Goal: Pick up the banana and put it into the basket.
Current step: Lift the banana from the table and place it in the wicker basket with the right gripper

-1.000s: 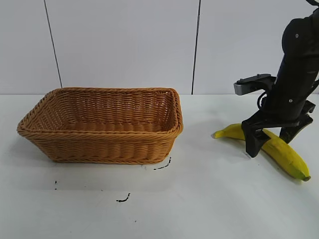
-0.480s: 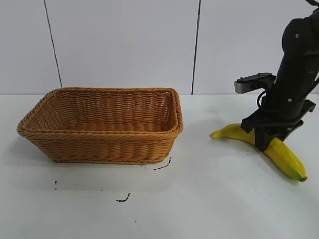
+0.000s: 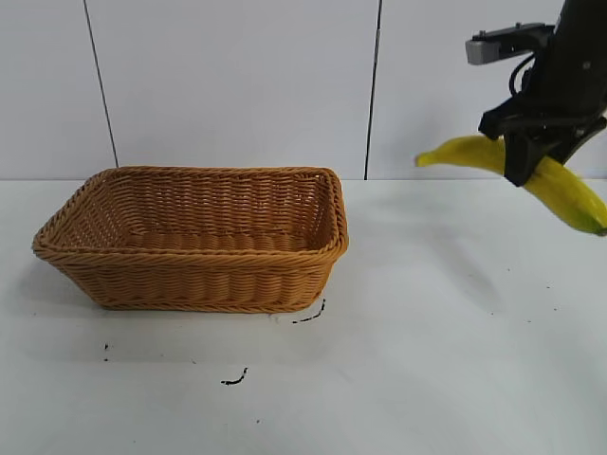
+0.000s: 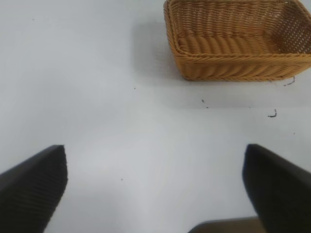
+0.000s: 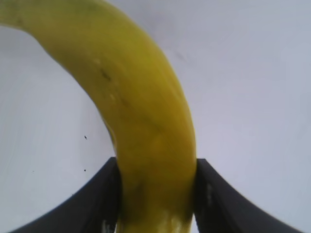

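1. We are noting the left gripper [image 4: 155, 194] first: it shows only in its own wrist view, fingers [image 4: 31, 182] spread wide with nothing between them, hanging over bare table [image 3: 427, 379] with the basket [image 4: 233, 43] some way off. We are treating this arm as idle.

2. We are looking at the basket [image 3: 194, 237] at the left of the exterior view. It is sitting flat on the table, mouth up, and we are seeing nothing inside it.

3. We are seeing a few small dark marks [image 3: 235, 379] on the table in front of the basket; they are not in the way.

4. At the far right, the right gripper [image 3: 531, 161] is clamping the banana [image 3: 560, 185] about mid-length, jaws partly closed, one pad on either side of it. The banana [image 5: 146, 116] is hanging clear of the table, well apart from the basket and higher than its rim.

5. Step in hand, as we are judging it: the pick is done and the carry is beginning.

6. Next move, in our judgement: we are needing a sideways travel toward the basket, keeping the banana's low end above the near rim, then lowering over the middle and opening the jaws.
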`<state>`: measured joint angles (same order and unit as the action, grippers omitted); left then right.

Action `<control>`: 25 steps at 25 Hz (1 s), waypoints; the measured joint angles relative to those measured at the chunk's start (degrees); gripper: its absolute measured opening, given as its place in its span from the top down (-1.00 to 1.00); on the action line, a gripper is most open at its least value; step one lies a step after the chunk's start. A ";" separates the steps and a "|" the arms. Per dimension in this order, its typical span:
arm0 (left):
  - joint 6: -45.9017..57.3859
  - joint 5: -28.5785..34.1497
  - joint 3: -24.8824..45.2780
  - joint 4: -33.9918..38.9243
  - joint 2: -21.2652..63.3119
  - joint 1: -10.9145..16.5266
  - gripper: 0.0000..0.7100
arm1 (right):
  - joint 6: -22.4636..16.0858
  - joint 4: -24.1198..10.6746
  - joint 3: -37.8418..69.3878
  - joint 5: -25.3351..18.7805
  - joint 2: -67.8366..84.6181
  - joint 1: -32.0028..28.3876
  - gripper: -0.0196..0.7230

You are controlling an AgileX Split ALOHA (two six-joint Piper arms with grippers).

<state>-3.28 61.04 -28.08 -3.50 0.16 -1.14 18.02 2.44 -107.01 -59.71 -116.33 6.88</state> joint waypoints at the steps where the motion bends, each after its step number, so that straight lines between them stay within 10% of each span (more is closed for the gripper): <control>1: 0.00 0.00 0.00 0.00 0.00 0.00 -0.96 | 0.58 0.00 -2.01 -0.67 -1.00 0.98 0.09; 11: 0.00 0.00 0.00 0.00 0.00 0.00 -0.96 | 6.94 0.23 -19.54 -0.56 -9.89 16.68 0.09; 25: 0.00 0.00 0.00 0.00 0.00 0.00 -0.96 | 16.12 0.60 -20.17 13.08 -21.78 30.37 0.09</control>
<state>-3.28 61.04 -28.08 -3.50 0.16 -1.14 34.14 3.05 -127.18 -46.63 -138.11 37.25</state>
